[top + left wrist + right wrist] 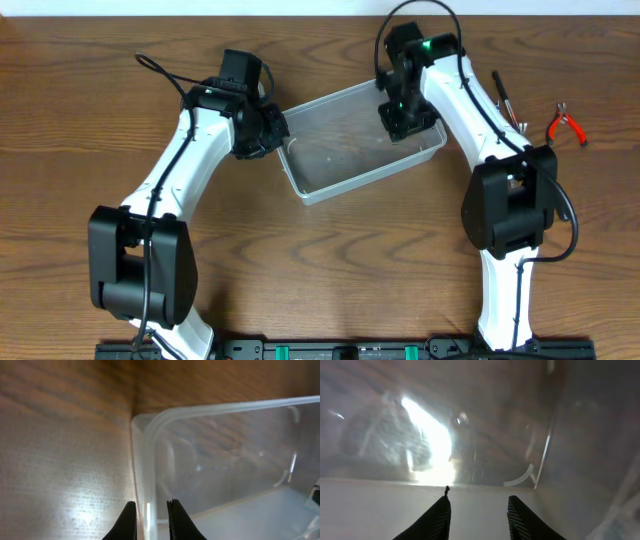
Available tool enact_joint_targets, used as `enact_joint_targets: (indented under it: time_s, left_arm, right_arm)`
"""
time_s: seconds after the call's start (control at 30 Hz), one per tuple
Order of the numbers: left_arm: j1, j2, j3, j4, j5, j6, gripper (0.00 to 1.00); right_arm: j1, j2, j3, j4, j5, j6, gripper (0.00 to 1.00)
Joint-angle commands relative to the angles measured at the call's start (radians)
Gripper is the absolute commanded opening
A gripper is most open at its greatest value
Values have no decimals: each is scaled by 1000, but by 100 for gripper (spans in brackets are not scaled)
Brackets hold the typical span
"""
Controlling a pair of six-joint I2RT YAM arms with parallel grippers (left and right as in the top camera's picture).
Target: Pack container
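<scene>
Left fingers (127, 522) clenched on the container (335, 150) wall. In the left wrist view the clear wall runs up between the two tips, one finger outside over the wood and one inside the tub, right by a rounded corner. Overhead puts that at the tub's left end, toward its far corner.

Right fingers (432, 520) released, with a clear gap between the tips and nothing in it. They're down inside the container at its right end, near side. The right wrist view is all translucent plastic: floor below, and a wall with a rounded corner off to the right. Can't tell whether the tips touch the floor.

Container sits on the tabletop (330, 260) between the two arms, a bit far of centre and skewed, with the left end nearer and the right end farther.

Red-handled pliers (566, 126) lie far right on the tabletop, well apart from the tub. A thin dark tool (503, 95) lies between the right arm and the pliers; can't make out what it is.
</scene>
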Motion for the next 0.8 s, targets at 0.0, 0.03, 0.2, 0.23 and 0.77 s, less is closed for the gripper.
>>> enact_joint_targets:
  time_s: [0.0,0.03,0.2,0.23,0.77]
  left_arm:
    - [5,-16,27,16,-9,53,12]
    - [5,-15,27,24,-9,58,12]
    - [5,-16,27,60,-8,67,12]
    - [5,-16,29,62,-8,80,12]
    - [2,-179,67,-322,-126,-39,6]
  right_arm:
    - [4,-40,68,1,-8,-11,42]
    - [4,-46,82,1,-8,-11,44]
    - [4,-103,109,1,-8,-21,46]
    - [4,-113,109,2,-8,-23,46]
    - [4,-246,109,-21,-7,-36,24]
